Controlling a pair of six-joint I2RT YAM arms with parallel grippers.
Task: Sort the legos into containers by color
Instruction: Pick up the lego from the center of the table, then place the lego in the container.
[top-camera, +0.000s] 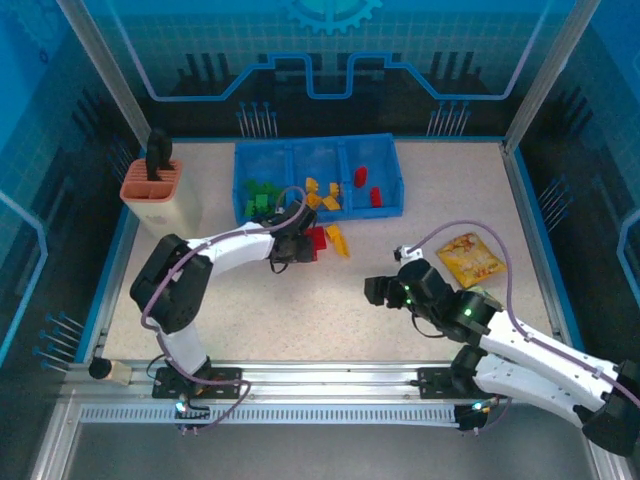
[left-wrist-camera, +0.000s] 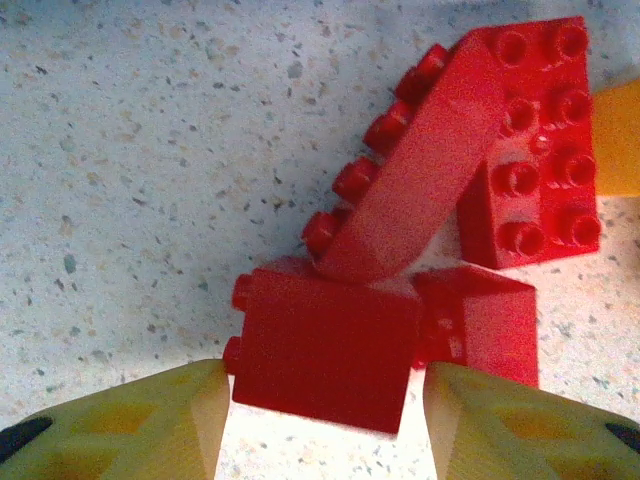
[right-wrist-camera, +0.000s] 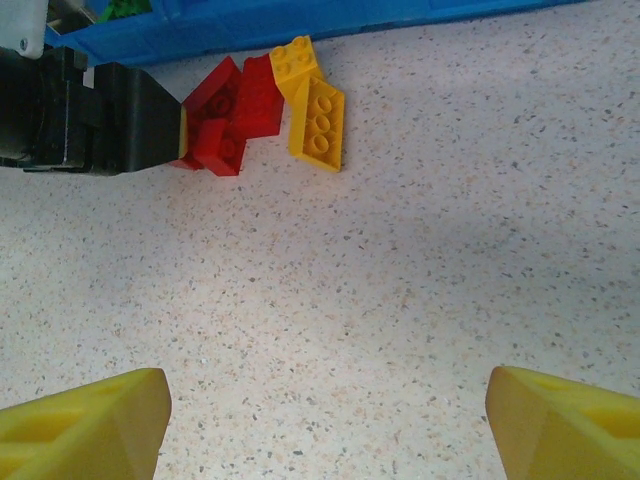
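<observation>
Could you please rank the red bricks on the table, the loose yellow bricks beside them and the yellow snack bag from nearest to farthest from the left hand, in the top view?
1. red bricks: directly at the fingertips of the left hand.
2. loose yellow bricks: just beyond the red ones, to their right.
3. yellow snack bag: far off to the right.

A robotics lab cell: aluminium posts (top-camera: 100, 70) and blue panels (top-camera: 330, 40) printed with a gear and circuit lines fence a speckled desk (top-camera: 300, 310), robot arms (top-camera: 225, 245) bolted to its edge rail (top-camera: 330, 378).
</observation>
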